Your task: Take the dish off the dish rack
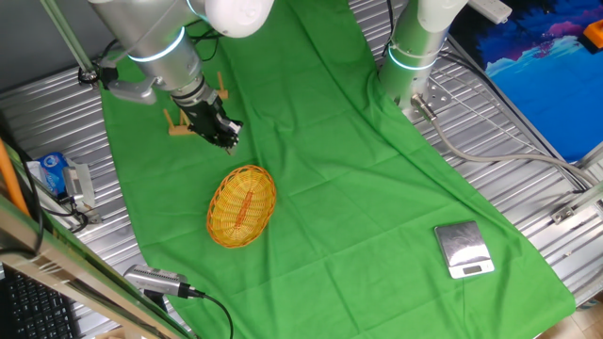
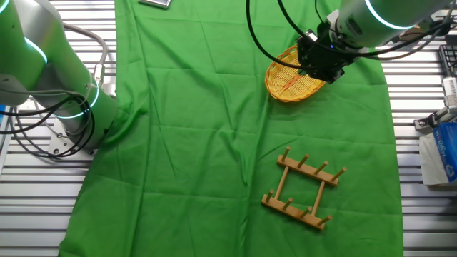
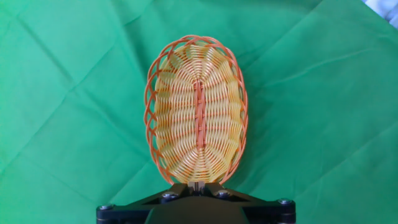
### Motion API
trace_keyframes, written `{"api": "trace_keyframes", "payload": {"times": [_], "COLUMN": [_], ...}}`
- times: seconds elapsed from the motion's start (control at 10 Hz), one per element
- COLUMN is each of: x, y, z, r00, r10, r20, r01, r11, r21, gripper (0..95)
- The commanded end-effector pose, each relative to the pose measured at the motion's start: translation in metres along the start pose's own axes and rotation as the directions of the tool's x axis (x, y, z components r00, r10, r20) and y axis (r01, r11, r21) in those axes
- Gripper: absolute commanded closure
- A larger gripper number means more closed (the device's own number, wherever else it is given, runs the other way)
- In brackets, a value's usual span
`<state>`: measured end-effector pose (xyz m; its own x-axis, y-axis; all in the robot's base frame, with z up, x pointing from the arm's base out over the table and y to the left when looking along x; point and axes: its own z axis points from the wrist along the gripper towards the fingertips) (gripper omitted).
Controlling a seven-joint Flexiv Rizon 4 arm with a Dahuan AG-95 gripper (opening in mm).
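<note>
The dish (image 1: 242, 205), an oval yellow-orange wicker basket-plate with a reddish centre line, lies flat and face-up on the green cloth. It fills the middle of the hand view as dish (image 3: 197, 127). My gripper (image 1: 224, 134) hovers above its end nearest the dish rack, fingers together and holding nothing. In the hand view the gripper (image 3: 197, 183) sits at the dish's near rim. The dish rack (image 2: 303, 189), a small wooden frame with short pegs, stands bare on the cloth, apart from the dish (image 2: 289, 77). In one fixed view the rack (image 1: 175, 121) is mostly hidden behind my arm.
A small silver scale (image 1: 464, 250) sits at the cloth's near right corner. A second arm's base (image 1: 413, 56) stands at the back. A blue-and-white carton (image 1: 55, 174) and cables lie on the slatted metal table (image 1: 528, 169) beside the cloth.
</note>
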<state>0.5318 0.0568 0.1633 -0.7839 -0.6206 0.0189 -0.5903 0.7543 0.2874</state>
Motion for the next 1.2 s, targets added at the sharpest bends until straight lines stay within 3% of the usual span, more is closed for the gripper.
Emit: {"api": "trace_keyframes", "payload": {"times": [0.1,1.2], "x": [0.0006,0.0006], "y": [0.0008,0.0008], "z": [-0.0001,-0.0001], "r00": [1.0,0.999], "r10": [0.026,0.042], "r20": [-0.004,-0.019], "r01": [-0.026,-0.042], "r11": [1.0,0.999], "r21": [0.003,0.028], "gripper": [95.0,95.0]}}
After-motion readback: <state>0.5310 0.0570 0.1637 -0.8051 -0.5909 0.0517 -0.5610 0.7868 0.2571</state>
